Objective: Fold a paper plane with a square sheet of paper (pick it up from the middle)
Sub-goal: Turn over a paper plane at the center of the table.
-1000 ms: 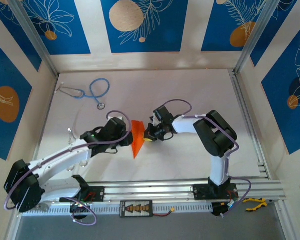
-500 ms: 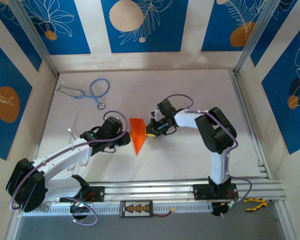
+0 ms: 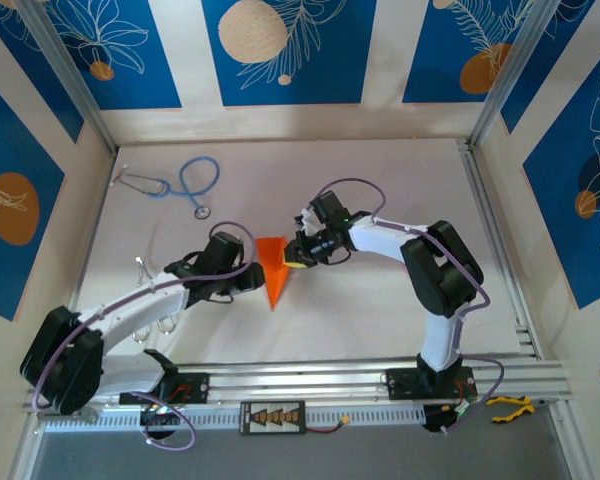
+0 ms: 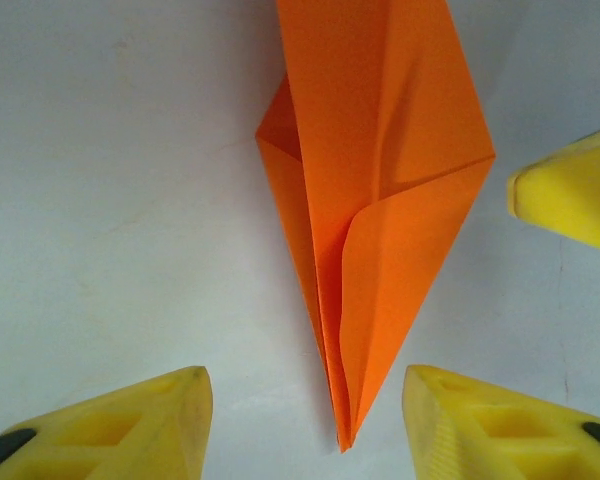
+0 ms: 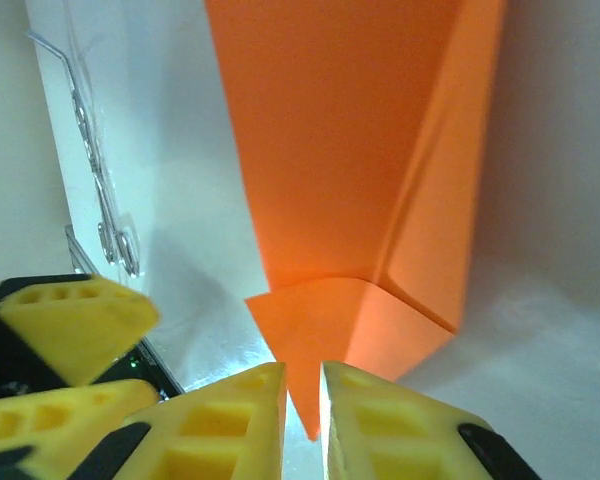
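Observation:
The square sheet of paper is folded into an orange paper plane [image 3: 273, 270], a narrow creased dart lying on the white table between the two grippers. In the left wrist view the paper plane [image 4: 380, 200] points its tip toward my left gripper [image 4: 305, 400], which is open with its yellow fingers either side of the tip, not touching it. My left gripper [image 3: 250, 281] sits just left of the dart. My right gripper [image 3: 293, 262] is at the dart's right edge. Its jaws [image 5: 302, 400] stand a narrow gap apart, with a corner of the paper plane [image 5: 360, 150] in that gap.
A blue stethoscope [image 3: 185, 185] lies at the back left of the table [image 3: 380, 180]. Patterned walls close the sides and back. An aluminium rail [image 3: 310, 380] runs along the near edge. My right gripper's finger [image 4: 570, 195] shows beside the paper.
The right jaws have parted slightly from shut. The paper plane has shifted slightly left, and the left gripper has come down a little beside it.

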Controlling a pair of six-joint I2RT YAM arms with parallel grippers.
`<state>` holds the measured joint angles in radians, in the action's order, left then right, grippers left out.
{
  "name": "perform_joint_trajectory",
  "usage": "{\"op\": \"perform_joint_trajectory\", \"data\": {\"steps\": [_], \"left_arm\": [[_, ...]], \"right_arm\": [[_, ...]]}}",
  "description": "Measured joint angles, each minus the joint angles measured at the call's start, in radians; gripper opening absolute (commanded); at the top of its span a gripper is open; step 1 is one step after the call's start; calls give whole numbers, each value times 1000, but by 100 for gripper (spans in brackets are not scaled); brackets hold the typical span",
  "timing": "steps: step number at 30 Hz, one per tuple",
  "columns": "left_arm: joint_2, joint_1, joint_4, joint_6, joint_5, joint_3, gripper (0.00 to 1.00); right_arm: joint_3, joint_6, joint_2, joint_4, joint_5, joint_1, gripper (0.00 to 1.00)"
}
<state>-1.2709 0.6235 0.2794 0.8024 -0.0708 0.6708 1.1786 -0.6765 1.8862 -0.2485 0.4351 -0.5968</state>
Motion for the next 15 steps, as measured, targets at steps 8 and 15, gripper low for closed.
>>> {"op": "perform_joint_trajectory", "data": {"steps": [8, 15], "left_arm": [[-161, -2, -101, 0, -75, 10, 54], [-245, -3, -168, 2, -126, 40, 45]], "right_arm": [[39, -2, 90, -11, -16, -2, 13], [37, -8, 106, -8, -19, 10, 10]]}}
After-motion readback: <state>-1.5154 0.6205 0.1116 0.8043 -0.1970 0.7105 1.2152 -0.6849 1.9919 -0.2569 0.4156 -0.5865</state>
